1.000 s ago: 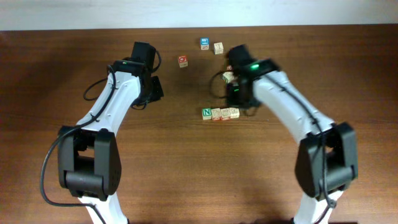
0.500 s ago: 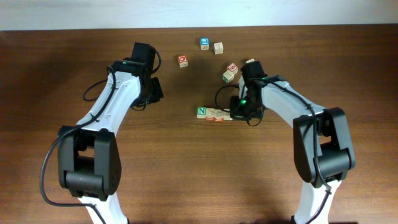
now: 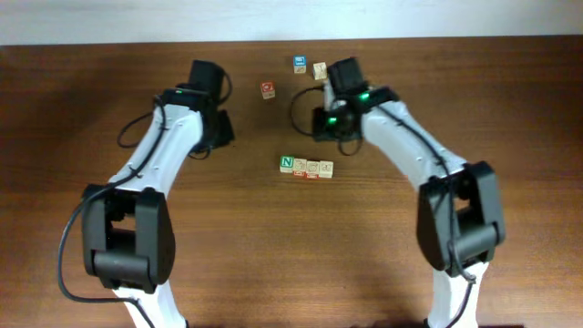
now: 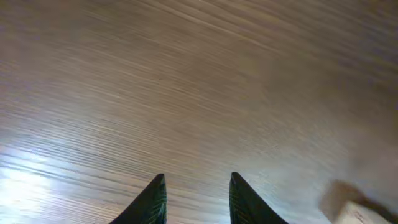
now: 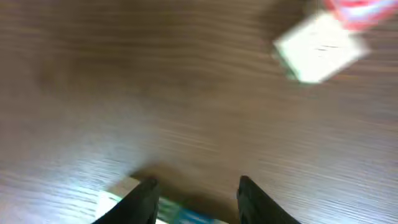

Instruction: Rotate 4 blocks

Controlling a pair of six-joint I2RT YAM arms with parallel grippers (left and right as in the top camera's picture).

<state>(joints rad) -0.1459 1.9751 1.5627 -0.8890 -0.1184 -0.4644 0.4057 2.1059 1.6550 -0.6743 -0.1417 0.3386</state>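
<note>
The wooden table [image 3: 510, 109] carries two arms: the left arm [image 3: 164, 137] reaches in from the near left, and the right arm [image 3: 410, 146] from the near right. There are two grippers. The left gripper [image 4: 198, 177] hangs over bare wood well left of the cubes, its fingers a narrow gap apart with nothing between them. The right gripper [image 5: 198, 180] hovers just far of the row, its fingers parted over wood. A blurred pale and bluish shape sits at their base, too smeared to identify. The four blocks [image 3: 307, 167] lie touching in one row near the table's middle, between the arms. The green-N block [image 3: 287, 163] is at its left end. Three loose cubes sit farther back: a blue-faced cube [image 3: 300, 64], a tan cube [image 3: 320, 70] just to its right, and a red-marked cube [image 3: 267, 88] to the left and slightly nearer. The right wrist view also shows one blurred pale cube [image 5: 318, 42].
</note>
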